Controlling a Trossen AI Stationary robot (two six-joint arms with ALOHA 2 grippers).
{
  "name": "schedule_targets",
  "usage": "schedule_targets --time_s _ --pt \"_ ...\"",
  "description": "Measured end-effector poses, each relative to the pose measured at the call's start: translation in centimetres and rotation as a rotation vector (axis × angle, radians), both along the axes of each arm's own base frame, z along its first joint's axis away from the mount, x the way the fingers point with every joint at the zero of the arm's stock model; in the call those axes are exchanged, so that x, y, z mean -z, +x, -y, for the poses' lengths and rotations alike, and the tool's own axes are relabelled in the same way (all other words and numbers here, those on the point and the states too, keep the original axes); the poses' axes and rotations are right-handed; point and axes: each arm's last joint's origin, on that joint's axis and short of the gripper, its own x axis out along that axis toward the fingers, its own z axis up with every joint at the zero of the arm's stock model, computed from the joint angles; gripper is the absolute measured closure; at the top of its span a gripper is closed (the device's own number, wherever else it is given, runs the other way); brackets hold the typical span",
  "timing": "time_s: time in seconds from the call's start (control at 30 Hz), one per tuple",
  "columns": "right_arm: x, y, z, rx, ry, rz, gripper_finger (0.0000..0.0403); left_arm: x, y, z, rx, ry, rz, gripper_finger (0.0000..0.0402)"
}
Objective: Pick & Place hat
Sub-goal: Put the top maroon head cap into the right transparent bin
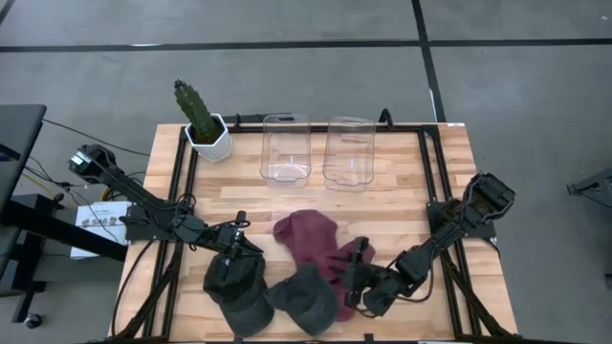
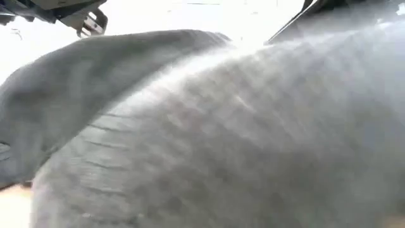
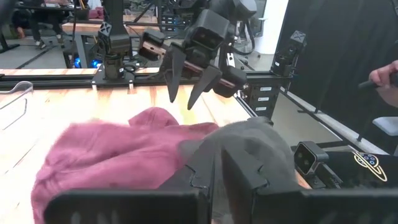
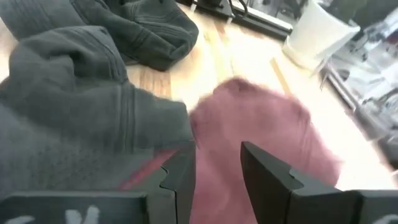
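Four hats lie on the wooden table near its front edge. Two maroon hats are in the middle, a dark grey hat [image 1: 234, 291] at the left and a second grey hat [image 1: 306, 298] beside it. That second hat fills the low view [image 2: 202, 126]. My right gripper [image 1: 356, 282] stands partly open, raised over the right maroon hat, fingers slanting down, with nothing between them [image 3: 181, 99]. My left gripper [image 1: 232, 258] is shut over the left grey hat's far edge, and its fingers [image 3: 205, 180] point toward the second grey hat [image 3: 249, 146].
At the table's far side stand two clear plastic containers [image 1: 285, 148] [image 1: 348, 151]. A cactus in a white pot [image 1: 206, 129] is at the far left corner. Black frame rails [image 1: 182, 191] run along both table sides. A person's hand [image 3: 382, 78] shows beyond the table.
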Motion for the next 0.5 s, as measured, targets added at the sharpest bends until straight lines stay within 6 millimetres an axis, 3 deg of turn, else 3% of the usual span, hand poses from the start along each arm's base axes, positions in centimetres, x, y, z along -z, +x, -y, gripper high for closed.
schedule_targets --time_s 0.23,0.5 --pt "0.0 0.1 0.2 -0.014 -0.033 -0.015 0.0285 0.0 0.0 0.0 0.000 0.000 0.000 0.0376" --pt "0.7 0.9 2.3 0.230 0.283 0.022 0.0285 0.0 0.0 0.0 0.000 0.000 0.000 0.0376"
